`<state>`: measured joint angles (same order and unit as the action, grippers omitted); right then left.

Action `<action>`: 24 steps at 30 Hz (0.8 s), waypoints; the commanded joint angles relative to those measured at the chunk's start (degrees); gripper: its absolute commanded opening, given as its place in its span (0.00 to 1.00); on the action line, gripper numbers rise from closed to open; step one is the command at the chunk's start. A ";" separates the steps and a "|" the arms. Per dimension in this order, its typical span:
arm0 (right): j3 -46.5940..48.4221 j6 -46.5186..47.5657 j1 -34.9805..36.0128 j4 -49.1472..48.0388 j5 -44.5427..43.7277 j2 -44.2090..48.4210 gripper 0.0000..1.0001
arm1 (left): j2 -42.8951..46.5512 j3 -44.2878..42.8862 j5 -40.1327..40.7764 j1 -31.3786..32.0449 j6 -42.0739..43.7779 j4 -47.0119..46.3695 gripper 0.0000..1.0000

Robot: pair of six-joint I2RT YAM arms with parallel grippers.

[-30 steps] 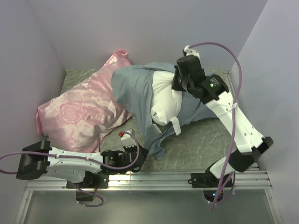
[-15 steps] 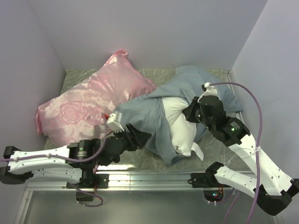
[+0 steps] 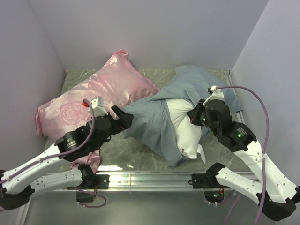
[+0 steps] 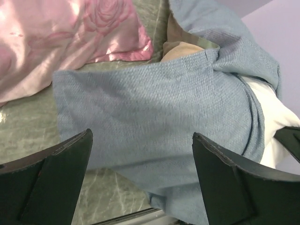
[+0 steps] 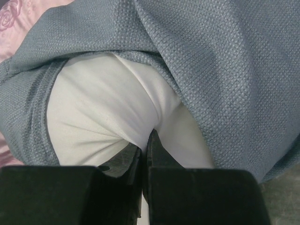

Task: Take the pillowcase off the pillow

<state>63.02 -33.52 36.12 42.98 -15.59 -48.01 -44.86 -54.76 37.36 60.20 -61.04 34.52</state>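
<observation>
The grey-blue pillowcase (image 3: pixel 147 123) lies crumpled mid-table and still wraps the far part of the white pillow (image 3: pixel 183 129), which bulges out of its open side. My left gripper (image 3: pixel 124 118) hovers open over the pillowcase's left flap (image 4: pixel 154 103), fingers wide apart (image 4: pixel 141 136) and holding nothing. A beige inner patch (image 4: pixel 180 49) shows at a fold. My right gripper (image 3: pixel 195 115) is shut on a pinch of the pillow's white fabric (image 5: pixel 103 108), its fingertips (image 5: pixel 149 140) pressed together, with the pillowcase (image 5: pixel 225 61) draped above and to the right.
A shiny pink rose-patterned pillow (image 3: pixel 89 105) fills the left of the marbled table (image 3: pixel 126 154) and touches the pillowcase's left edge. A metal rail (image 3: pixel 154 180) runs along the near edge. Lilac walls close in on three sides.
My left gripper has opened, let go of the pillowcase and risen up and leftward. The right arm drew the pillow toward the near right, then barely shifted.
</observation>
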 commanded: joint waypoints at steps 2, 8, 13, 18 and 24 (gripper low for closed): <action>4.74 -0.94 -0.52 -2.99 -3.39 2.30 0.00 | -3.29 -0.95 -13.09 -6.93 10.84 -10.87 0.94; 5.53 -1.37 -0.44 -2.38 -3.39 2.30 0.00 | -5.93 0.44 -20.74 -13.52 10.86 -17.38 0.70; 7.98 -1.11 -0.43 -0.80 -4.35 2.30 0.00 | -6.82 2.38 -23.39 -19.67 8.92 -17.21 0.09; 9.75 -1.20 -0.61 1.05 -6.55 3.71 0.00 | -5.94 4.49 -24.97 -26.62 8.22 -15.20 0.00; 15.18 -1.64 -0.52 4.38 -11.47 5.47 0.00 | -5.94 8.79 -27.69 -37.59 6.28 -16.41 0.01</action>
<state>70.74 -33.63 36.12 50.76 -18.31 -46.09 -51.79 -48.12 8.49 27.29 -54.39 18.13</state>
